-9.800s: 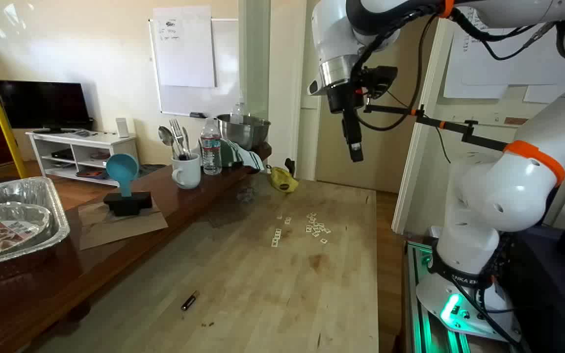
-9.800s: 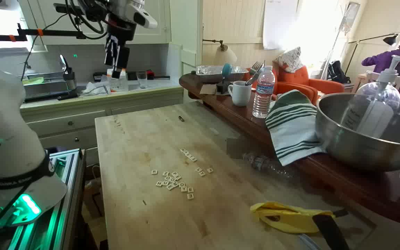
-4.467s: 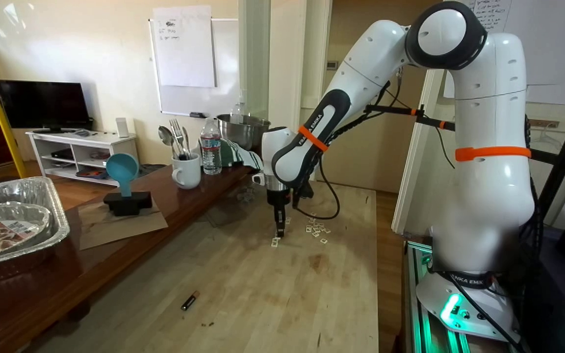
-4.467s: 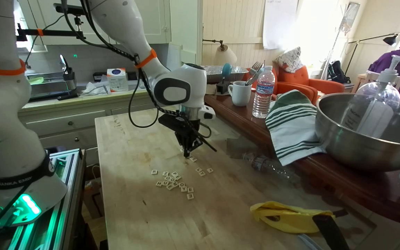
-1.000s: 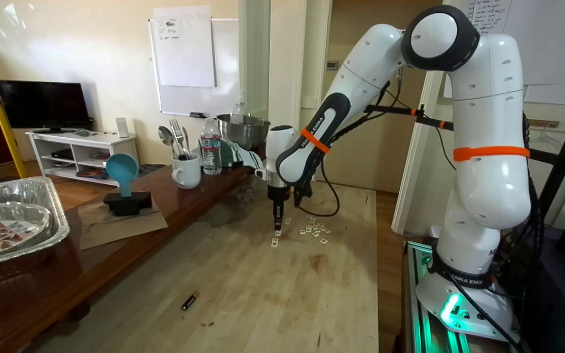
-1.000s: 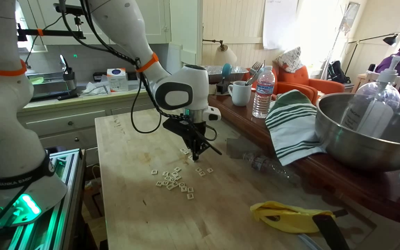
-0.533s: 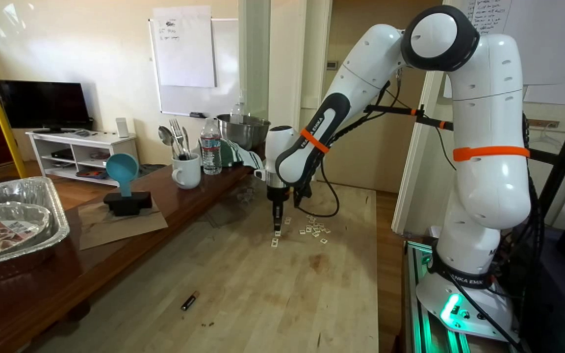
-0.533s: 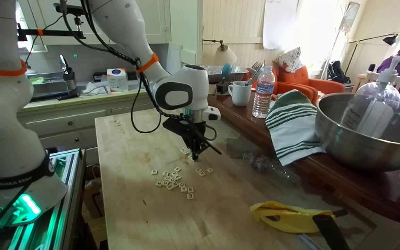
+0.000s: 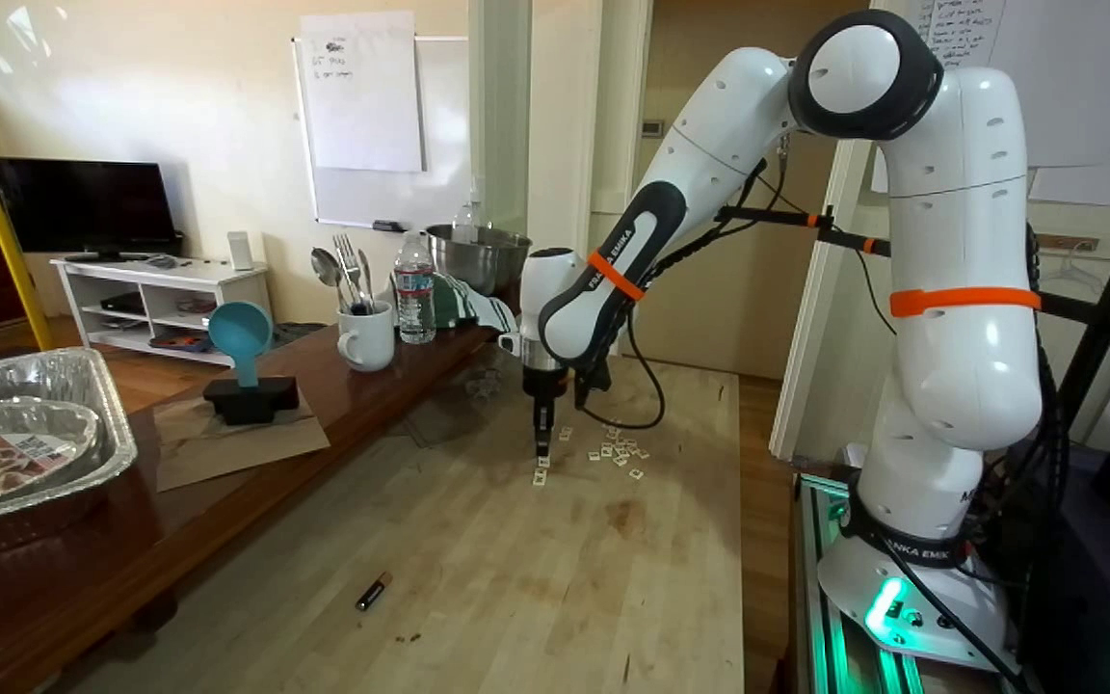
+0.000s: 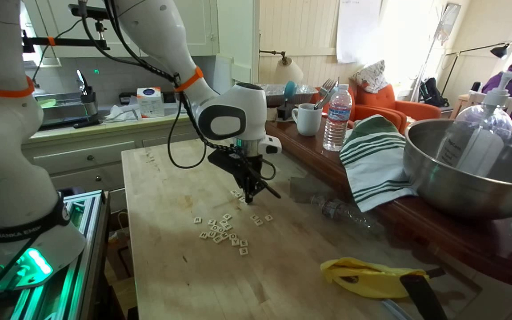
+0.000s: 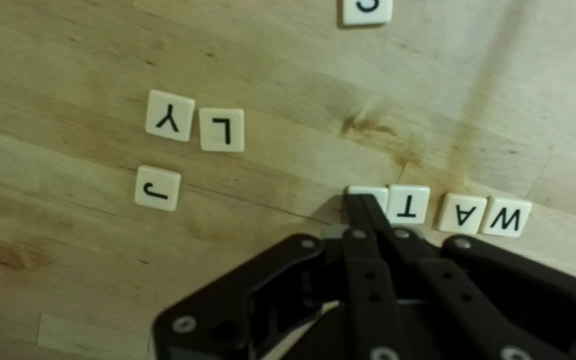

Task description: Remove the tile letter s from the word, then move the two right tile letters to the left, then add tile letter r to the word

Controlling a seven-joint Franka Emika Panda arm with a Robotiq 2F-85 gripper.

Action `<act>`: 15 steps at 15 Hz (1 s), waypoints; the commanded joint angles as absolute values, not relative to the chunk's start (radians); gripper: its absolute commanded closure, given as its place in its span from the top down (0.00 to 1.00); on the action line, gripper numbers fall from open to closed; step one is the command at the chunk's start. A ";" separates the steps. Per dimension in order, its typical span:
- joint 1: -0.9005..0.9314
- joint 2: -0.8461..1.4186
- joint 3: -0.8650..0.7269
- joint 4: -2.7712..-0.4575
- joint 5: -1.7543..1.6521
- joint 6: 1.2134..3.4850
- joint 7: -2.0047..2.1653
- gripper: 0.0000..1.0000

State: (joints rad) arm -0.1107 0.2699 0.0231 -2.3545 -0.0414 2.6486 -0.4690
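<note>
The table (image 9: 613,578) spreads out under the claw (image 11: 361,196), pale wood with plain grain and brown stains. Well apart from the claw, up on the dark counter (image 10: 474,240), sits the bowl (image 10: 454,195), round and grey metal; the yellow thing (image 10: 367,280), creased and soft-looking, lies well apart too. I have the claw down at the word (image 10: 238,195), its black fingers (image 11: 359,220) pressed together with nothing I can see between them. The end tile (image 11: 379,196) is partly hidden by the tips, letter covered; whether they press its face or its edge I can't tell. Just beside it is T (image 11: 408,204), then a gap, then A (image 11: 463,214) and W (image 11: 506,216), farther from the claw. S (image 11: 367,11) lies well apart from the tips, so I take it as already out.

I expect each tile to be light, stiff, hard to break and quick to skid on this wood. I'd nudge the end tile by its outer edge so it shoves T toward A, and pinch opposite sides only for lifting. Each is a flat cream square, smooth-faced, with slightly rounded corners and a black letter.
</note>
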 commanded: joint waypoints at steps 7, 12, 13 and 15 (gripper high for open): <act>-0.130 0.285 0.050 -2.354 0.023 2.635 -0.479 0.00; -0.130 0.282 0.057 -2.356 0.042 2.626 -0.480 0.00; -0.129 0.282 0.057 -2.356 0.045 2.626 -0.479 0.00; -0.129 0.282 0.057 -2.355 0.048 2.625 -0.477 0.00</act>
State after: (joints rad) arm -0.1179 0.2698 0.0409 -2.3548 0.0189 2.6462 -0.4700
